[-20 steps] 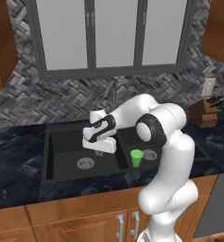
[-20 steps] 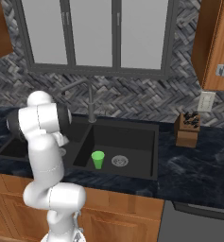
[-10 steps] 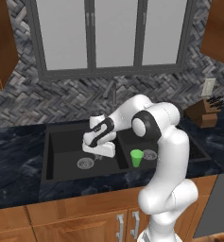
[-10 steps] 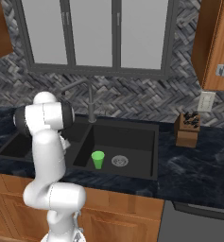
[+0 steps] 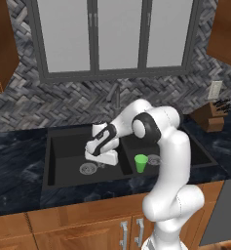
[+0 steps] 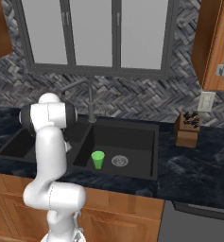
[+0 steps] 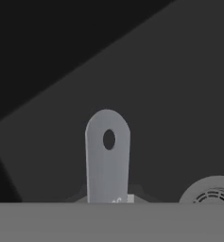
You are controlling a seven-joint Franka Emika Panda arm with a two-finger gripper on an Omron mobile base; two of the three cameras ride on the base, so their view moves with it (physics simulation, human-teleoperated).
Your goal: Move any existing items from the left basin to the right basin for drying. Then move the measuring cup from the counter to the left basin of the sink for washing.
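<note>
gripper (image 5: 93,157) lower in left basin (image 5: 63,161) | clasps measuring cup (image 7: 107,156) | near drain (image 7: 212,190)

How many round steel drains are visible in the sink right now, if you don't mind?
2. One drain lies in the left basin below the tool; the other drain lies in the right basin beside the green tumbler.

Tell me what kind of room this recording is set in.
A rendered home kitchen: a black double sink with a faucet set in a dark stone counter, wooden cabinets below, and a knife block.
</note>
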